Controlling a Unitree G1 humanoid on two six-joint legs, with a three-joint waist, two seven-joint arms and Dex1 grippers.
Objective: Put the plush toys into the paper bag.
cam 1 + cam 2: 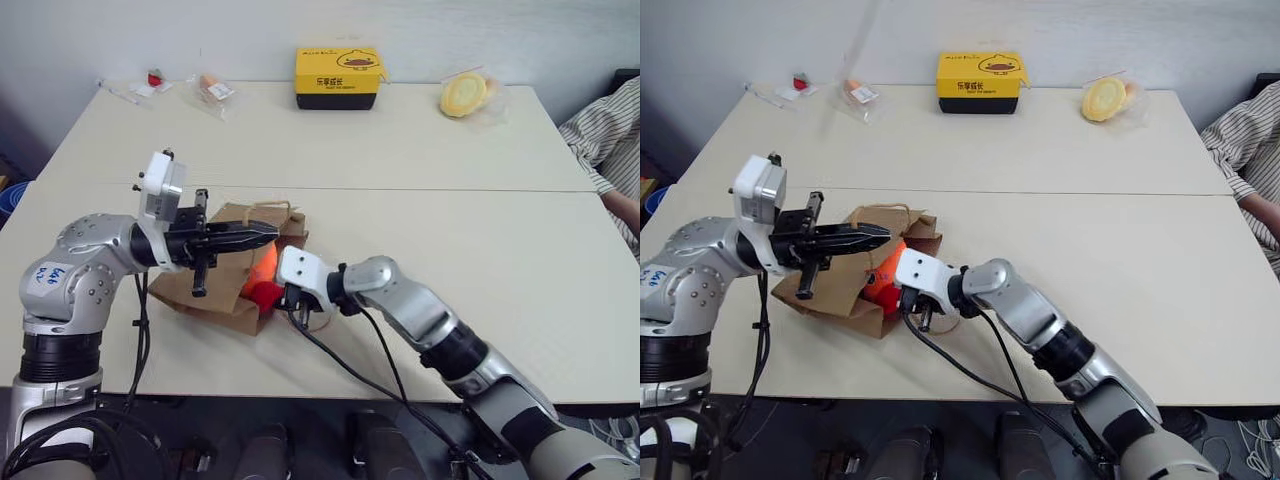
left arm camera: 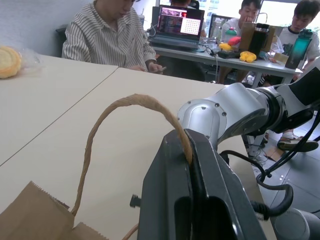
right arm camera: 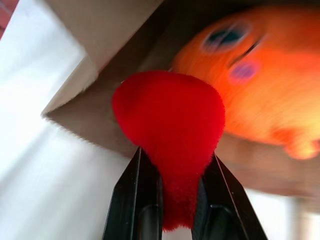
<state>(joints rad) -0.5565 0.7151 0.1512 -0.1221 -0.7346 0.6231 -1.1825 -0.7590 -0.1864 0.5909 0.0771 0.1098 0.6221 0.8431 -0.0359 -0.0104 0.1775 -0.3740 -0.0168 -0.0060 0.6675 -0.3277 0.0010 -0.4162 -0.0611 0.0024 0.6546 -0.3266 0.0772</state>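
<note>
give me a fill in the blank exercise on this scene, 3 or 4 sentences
1. The right gripper is shut on the ____ plush toy.
2. The left gripper pinches the paper bag by its twisted ____.
3. The orange plush toy lies in the mouth of the ____.
4. The yellow-and-black box stands at the ____ edge of the table.

Missing words: red; handle; paper bag; far
</note>
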